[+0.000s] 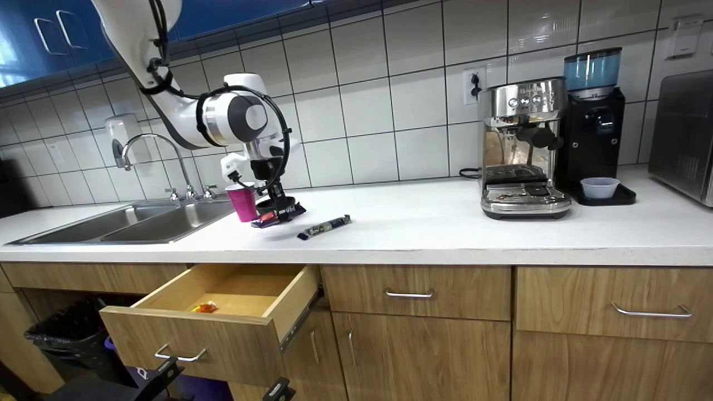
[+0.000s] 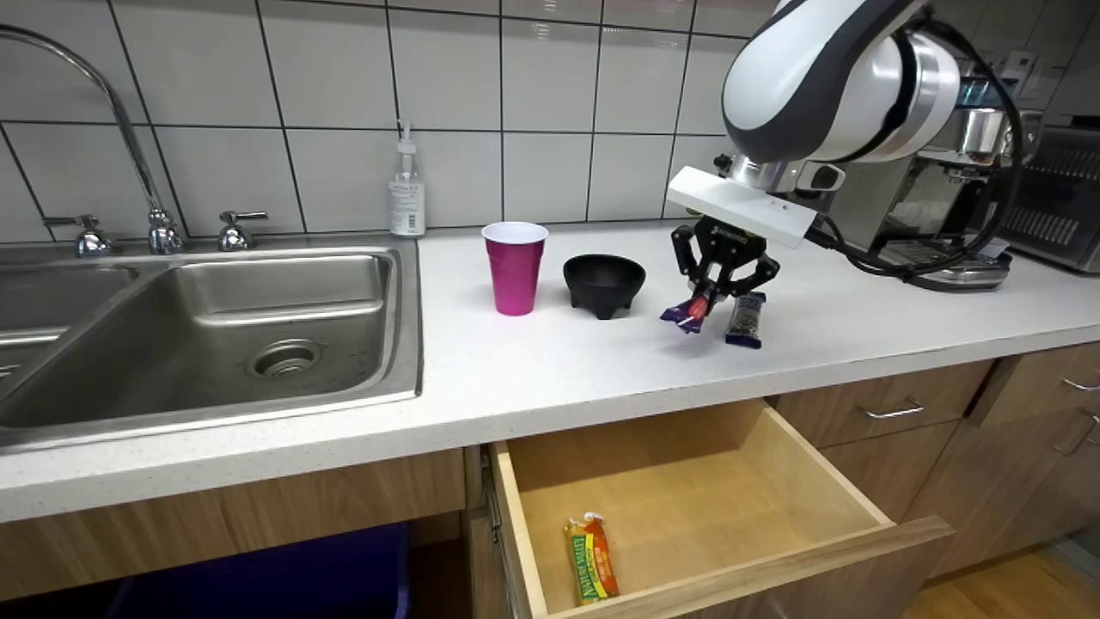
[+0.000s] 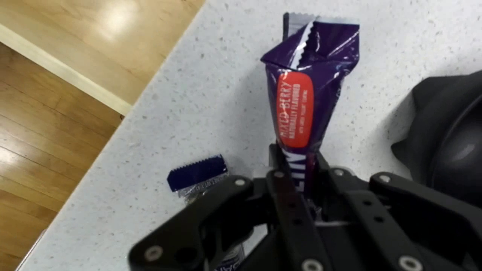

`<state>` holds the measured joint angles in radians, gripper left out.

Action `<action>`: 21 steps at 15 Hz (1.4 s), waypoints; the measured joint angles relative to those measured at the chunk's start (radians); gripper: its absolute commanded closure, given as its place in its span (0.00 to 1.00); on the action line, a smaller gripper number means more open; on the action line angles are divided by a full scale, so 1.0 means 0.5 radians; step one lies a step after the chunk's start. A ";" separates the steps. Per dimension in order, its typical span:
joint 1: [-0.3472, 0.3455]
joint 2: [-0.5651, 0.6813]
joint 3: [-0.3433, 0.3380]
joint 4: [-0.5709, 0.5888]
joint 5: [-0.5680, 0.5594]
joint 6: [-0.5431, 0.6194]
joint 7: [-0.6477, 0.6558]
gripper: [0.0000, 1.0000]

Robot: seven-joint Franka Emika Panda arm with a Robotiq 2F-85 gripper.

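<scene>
My gripper (image 3: 297, 162) is shut on a purple bar with a red label (image 3: 295, 109), gripping it near its middle. In an exterior view the gripper (image 2: 708, 297) points down, and the bar (image 2: 686, 315) appears slightly above the white counter, with a faint shadow below. The bar's near end is hidden by the fingers. A second dark blue and clear bar (image 2: 746, 318) lies on the counter beside the gripper; it also shows in the wrist view (image 3: 197, 175), partly behind a finger. A black footed bowl (image 2: 604, 285) and a pink cup (image 2: 516, 273) stand on the gripper's other side.
Below the counter edge a wooden drawer (image 2: 687, 473) is open, with a yellow and orange packet (image 2: 591, 559) inside. A steel sink (image 2: 284, 309) and soap bottle (image 2: 407, 193) are past the cup. A coffee machine (image 1: 523, 150) and grinder (image 1: 593, 117) stand along the wall.
</scene>
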<state>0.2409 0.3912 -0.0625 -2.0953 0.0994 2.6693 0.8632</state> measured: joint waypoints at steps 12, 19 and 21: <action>0.166 -0.201 0.123 -0.418 -0.070 0.003 0.010 0.96; 0.215 -0.331 0.207 -0.689 -0.071 0.053 0.146 0.96; 0.226 -0.362 0.236 -0.767 -0.071 0.089 0.200 0.96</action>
<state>0.3538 0.2102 0.0556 -2.4788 0.0641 2.7140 0.9631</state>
